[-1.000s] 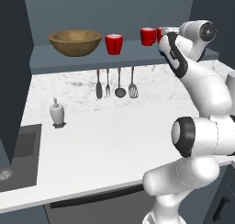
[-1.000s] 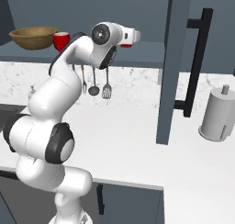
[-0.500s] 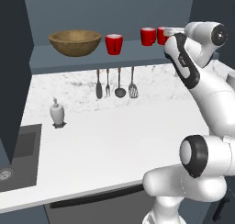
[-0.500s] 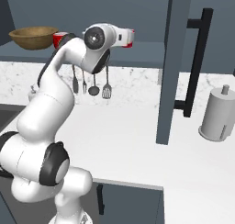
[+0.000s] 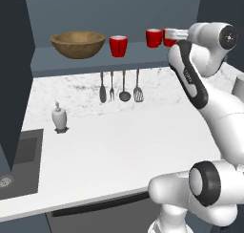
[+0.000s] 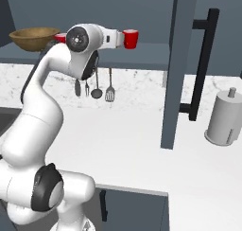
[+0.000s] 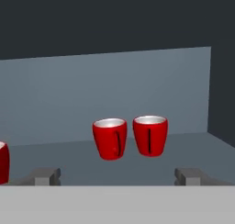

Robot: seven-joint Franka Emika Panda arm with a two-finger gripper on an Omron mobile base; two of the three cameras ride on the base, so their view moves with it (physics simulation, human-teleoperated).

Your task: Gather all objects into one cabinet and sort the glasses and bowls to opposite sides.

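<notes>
My gripper [image 7: 117, 175] hangs released before two red cups [image 7: 110, 138] standing together; the third cup [image 5: 118, 46] stands beside the bowl [image 5: 77, 44].

The light is even and soft, a flat rendered glow with no single lamp to be found. The white counter [image 5: 119, 141] is the brightest surface, almost washed out around 6 o'clock in the left base view. The cabinet [image 7: 114, 81] recess stays dim, darkest toward 12 o'clock in the hand view. The red cups [image 7: 110, 138] carry faint sheen on their rims and cast only weak shadows on the shelf. All pictures are slightly soft and low in detail; edges show no visible bending.
</notes>
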